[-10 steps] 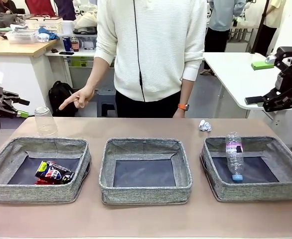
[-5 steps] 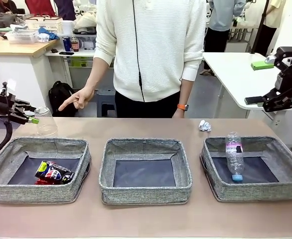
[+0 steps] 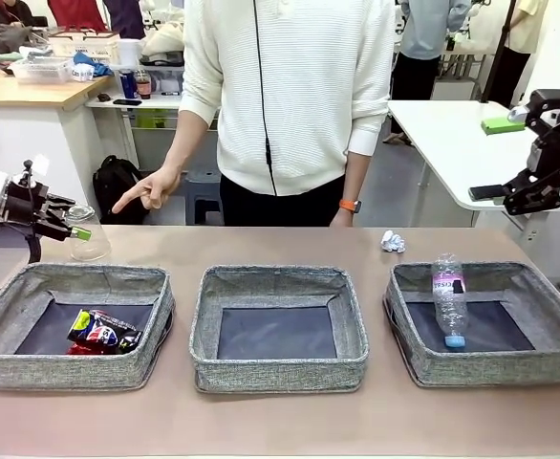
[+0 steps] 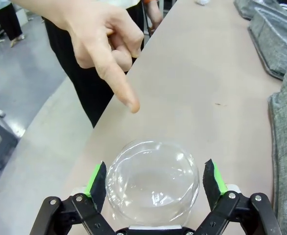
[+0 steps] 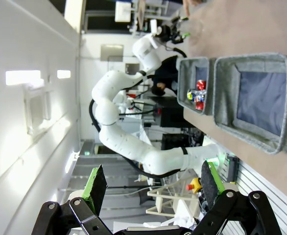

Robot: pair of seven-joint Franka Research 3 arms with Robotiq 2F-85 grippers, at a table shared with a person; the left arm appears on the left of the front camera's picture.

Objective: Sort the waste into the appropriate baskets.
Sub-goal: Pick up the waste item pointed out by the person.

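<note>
Left pincer [image 4: 154, 172] reached cup [image 3: 88, 241]; cans [image 3: 101, 332] in left basket [image 3: 70, 369] (bottle [image 3: 448, 296], right)

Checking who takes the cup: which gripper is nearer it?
Left. The left gripper has the cup between its open jaws; the right gripper hangs far off to the right.

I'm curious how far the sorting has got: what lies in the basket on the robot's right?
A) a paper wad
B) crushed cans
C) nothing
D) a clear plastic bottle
D: the clear plastic bottle, blue cap nearest the camera, lies inside the right basket.
</note>
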